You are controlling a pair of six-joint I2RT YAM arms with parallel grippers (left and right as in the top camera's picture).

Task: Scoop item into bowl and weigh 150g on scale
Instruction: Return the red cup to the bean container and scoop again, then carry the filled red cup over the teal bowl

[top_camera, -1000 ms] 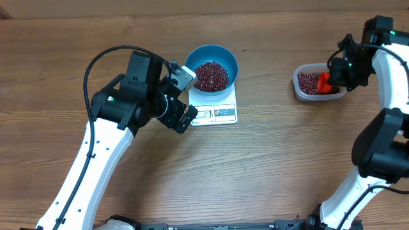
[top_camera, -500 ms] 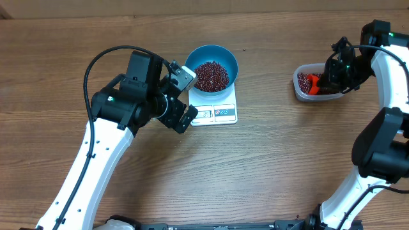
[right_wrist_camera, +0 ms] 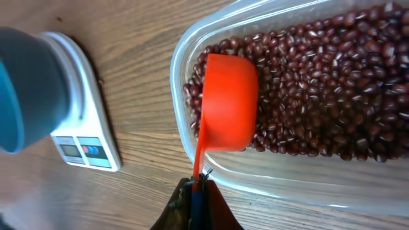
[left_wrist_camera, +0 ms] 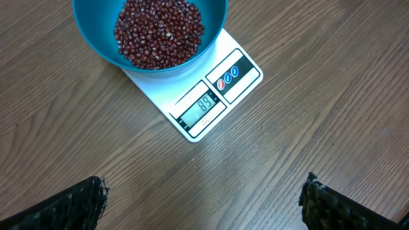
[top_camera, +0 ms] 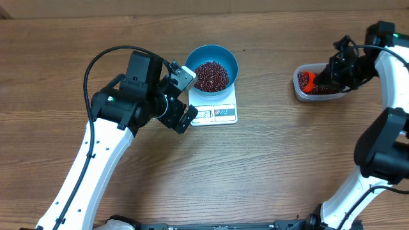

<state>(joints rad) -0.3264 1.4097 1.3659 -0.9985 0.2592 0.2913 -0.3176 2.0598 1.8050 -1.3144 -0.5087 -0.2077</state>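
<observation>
The blue bowl stands on the white scale with a heap of dark red beans in it. My left gripper hovers open just left of the scale and holds nothing. In the left wrist view its fingertips are spread wide over bare wood below the scale, bowl and beans. My right gripper is shut on the handle of the red scoop. The scoop's cup lies among the beans at the left end of the clear tub.
The clear tub sits at the far right of the wooden table, well apart from the scale. The right arm rises along the right edge. The left arm crosses the table's left half.
My right gripper has drawn the red scoop leftward through the tub, from its right side to its left end. The left arm, bowl and scale have stayed put.
</observation>
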